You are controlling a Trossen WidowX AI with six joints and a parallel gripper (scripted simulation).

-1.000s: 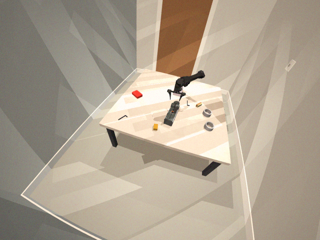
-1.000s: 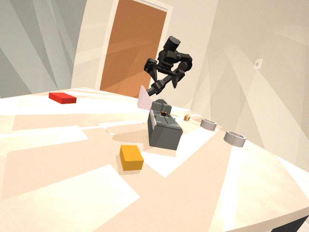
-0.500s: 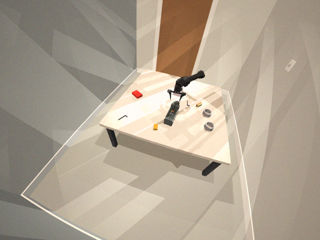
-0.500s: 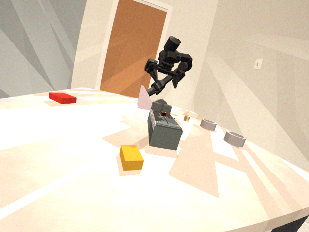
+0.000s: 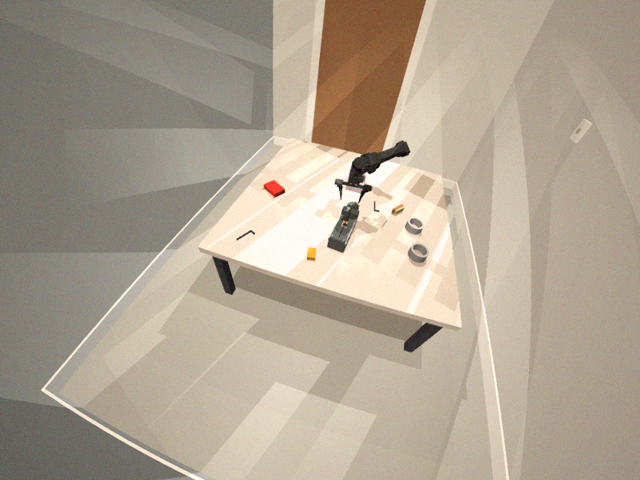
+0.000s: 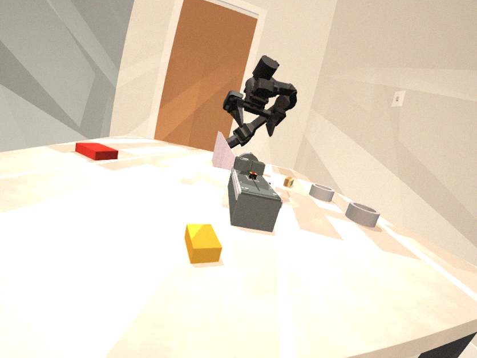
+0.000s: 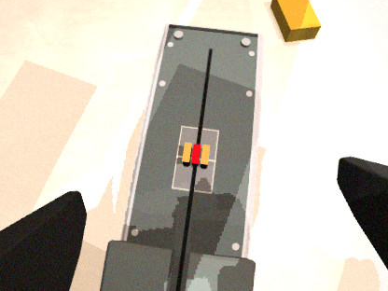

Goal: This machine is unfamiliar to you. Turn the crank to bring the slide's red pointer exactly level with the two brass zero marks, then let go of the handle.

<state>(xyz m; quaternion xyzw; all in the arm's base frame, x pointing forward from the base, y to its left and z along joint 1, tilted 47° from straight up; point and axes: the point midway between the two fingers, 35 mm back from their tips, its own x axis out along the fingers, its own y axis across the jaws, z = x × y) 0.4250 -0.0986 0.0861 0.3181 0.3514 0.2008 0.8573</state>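
The dark grey machine [image 5: 340, 240] [image 6: 254, 213] [image 7: 224, 82] stands on the table. In the wrist view its red pointer [image 7: 196, 154] sits between the left brass mark [image 7: 187, 152] and the right brass mark [image 7: 205, 155]; the three look level. A dark rounded part [image 6: 249, 156] shows at the machine's back end. I cannot make out the crank handle in any view. My gripper [image 5: 350, 200] [image 6: 256, 131] [image 7: 212, 187] is wide open and empty, above the machine's back end and touching nothing that I can see.
A yellow block [image 5: 311, 253] [image 6: 202, 242] [image 7: 296, 14] lies off the machine's front end. A red block [image 5: 273, 187] [image 6: 95, 151] lies far left. Two grey rings, a small tan block [image 5: 397, 209] [image 6: 288, 181] and a black hex key lie right. A pinkish panel [image 6: 222, 155] stands behind the machine.
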